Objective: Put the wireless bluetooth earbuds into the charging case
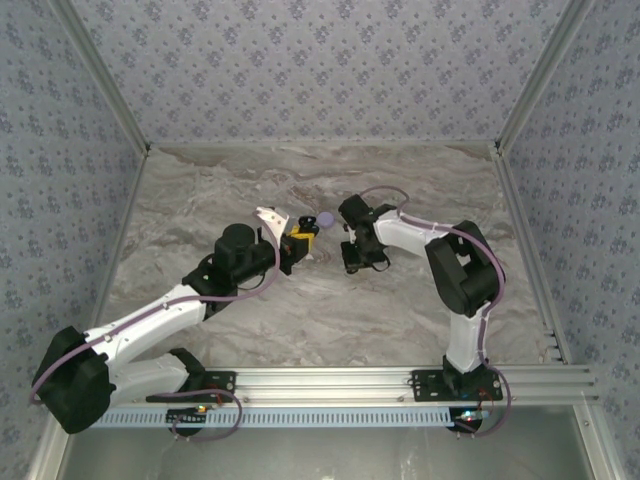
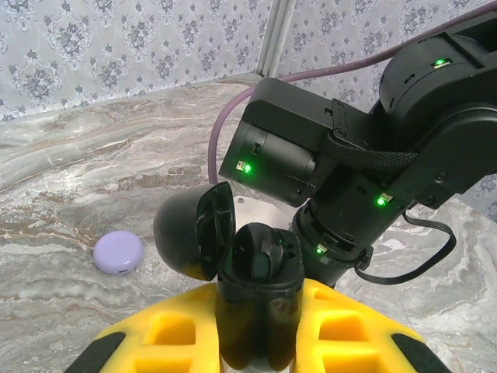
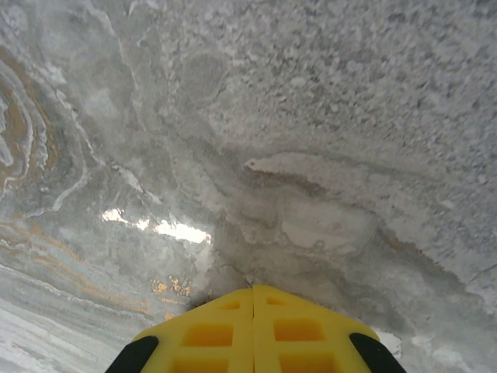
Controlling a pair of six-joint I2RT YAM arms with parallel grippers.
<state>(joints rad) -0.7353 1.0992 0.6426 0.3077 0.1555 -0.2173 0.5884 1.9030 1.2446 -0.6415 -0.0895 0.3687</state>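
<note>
1. The black charging case [image 2: 268,272] is up off the table, pinched upright between the left gripper's [image 2: 256,311] yellow fingers [image 2: 175,330], with its lid [image 2: 213,229] flipped open to the left.
2. A dark rounded bit sits in the open top and looks like a black earbud [image 2: 260,250]. It's black on black though, so I can't swear to it.
3. A lilac puck [image 2: 118,252] lies flat on the marble table [image 2: 70,179], off to the case's left and not touching it.
4. The right gripper [image 3: 254,294] hangs over bare marble with its fingers pressed together, gripping nothing.
5. The right arm [image 2: 373,155] sits close behind the case with green lights on.
</note>
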